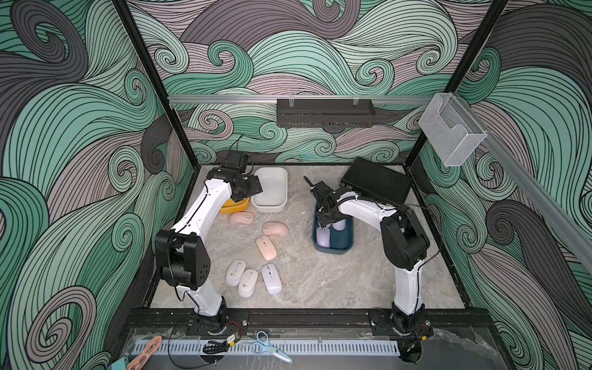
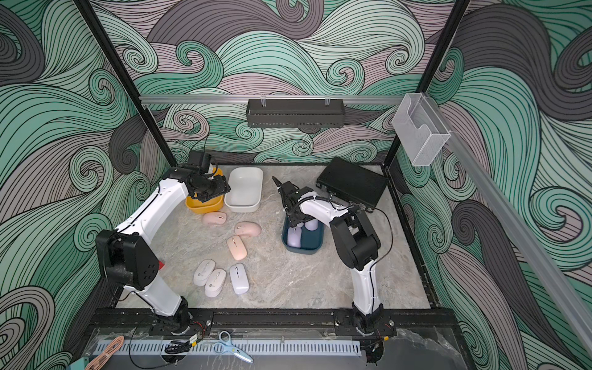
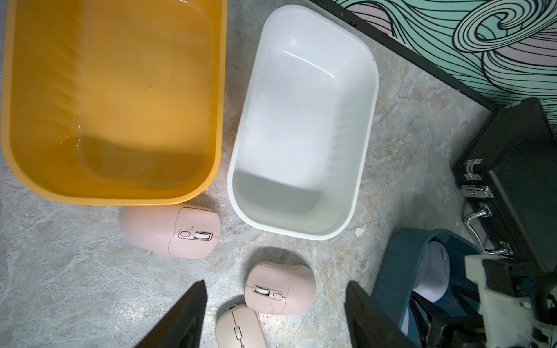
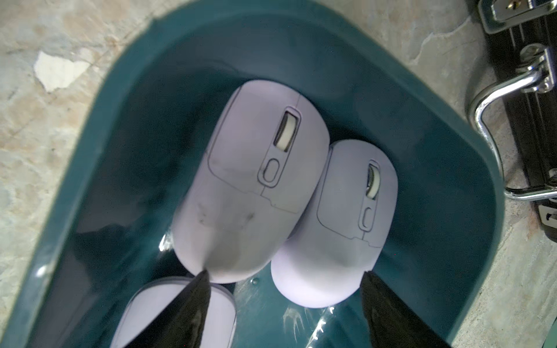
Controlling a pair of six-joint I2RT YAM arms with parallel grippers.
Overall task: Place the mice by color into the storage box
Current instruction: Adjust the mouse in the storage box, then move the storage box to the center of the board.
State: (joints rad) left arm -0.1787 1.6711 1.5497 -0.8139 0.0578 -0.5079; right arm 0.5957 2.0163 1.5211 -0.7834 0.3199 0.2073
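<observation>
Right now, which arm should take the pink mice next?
Left. The left claw is open by the pink mice and the empty yellow bin; the right claw is farther off, over the teal bin with lavender mice.

We see the white box (image 3: 301, 120) as smooth, glossy plastic with bright reflections on its wall. The yellow box (image 3: 120, 90) just beside it has the same shiny plastic. The pink mice (image 3: 156, 232) near the white box look matt and smooth. The tabletop (image 3: 407, 135) under it looks like veined stone, chipped in one spot. Further from the white box, the teal box (image 4: 422, 135) is glossy plastic and the lavender mice (image 4: 241, 195) in it are matt, with dark smudges. The black case (image 3: 518, 168) has shiny metal latches (image 3: 477, 192).
</observation>
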